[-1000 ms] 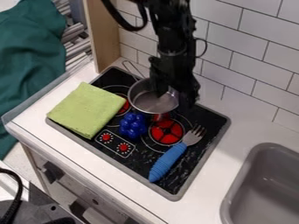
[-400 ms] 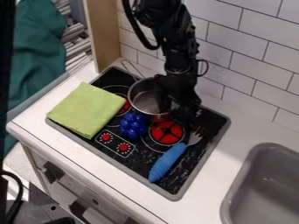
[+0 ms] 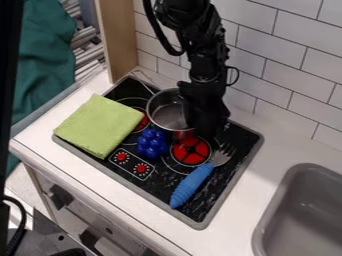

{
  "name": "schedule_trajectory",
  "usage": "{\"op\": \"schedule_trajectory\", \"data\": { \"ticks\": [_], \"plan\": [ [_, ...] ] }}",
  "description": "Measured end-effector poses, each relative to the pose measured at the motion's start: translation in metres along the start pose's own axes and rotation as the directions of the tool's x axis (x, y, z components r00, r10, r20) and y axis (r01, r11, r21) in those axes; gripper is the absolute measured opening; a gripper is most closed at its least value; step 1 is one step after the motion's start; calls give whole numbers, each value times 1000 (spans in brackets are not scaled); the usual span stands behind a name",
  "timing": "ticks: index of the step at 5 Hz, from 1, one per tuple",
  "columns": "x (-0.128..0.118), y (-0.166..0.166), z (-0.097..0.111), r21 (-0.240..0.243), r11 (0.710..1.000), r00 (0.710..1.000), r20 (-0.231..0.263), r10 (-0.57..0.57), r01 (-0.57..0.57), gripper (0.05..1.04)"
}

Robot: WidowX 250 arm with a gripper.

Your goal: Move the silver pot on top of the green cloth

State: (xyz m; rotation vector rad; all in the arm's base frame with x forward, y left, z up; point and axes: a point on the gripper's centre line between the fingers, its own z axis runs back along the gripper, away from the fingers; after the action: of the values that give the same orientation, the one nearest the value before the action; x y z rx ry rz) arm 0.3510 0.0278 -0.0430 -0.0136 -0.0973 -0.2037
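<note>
Silver pot (image 3: pixel 165 111) is sitting on the stove (image 3: pixel 207 210), seemingly turning slightly anticlockwise; green cloth (image 3: pixel 99 125) is lying between its eight and nine o'clock, so no transfer yet. My claw (image 3: pixel 208 131) is shifting from over the pot to its four o'clock side; can't tell if it's open or gripping. Probably I'm closing my claw on the rim.

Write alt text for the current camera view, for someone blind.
A black robot claw hangs at the right edge of a silver pot on a toy stove, near a green cloth, blue toy grapes and a blue-handled fork.
</note>
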Motion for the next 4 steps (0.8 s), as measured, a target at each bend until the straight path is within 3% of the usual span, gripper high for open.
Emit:
{"op": "schedule_trajectory", "data": {
  "ticks": [1,2,3,4],
  "plan": [
    [0,0,0,7,1000,1000,4,-13,13,229],
    [4,-3,3,49,998,999,-10,-34,35,110],
    [12,-1,18,78,997,999,32,5,-7,62],
    [26,2,57,106,990,986,145,77,-93,59]
  ]
}}
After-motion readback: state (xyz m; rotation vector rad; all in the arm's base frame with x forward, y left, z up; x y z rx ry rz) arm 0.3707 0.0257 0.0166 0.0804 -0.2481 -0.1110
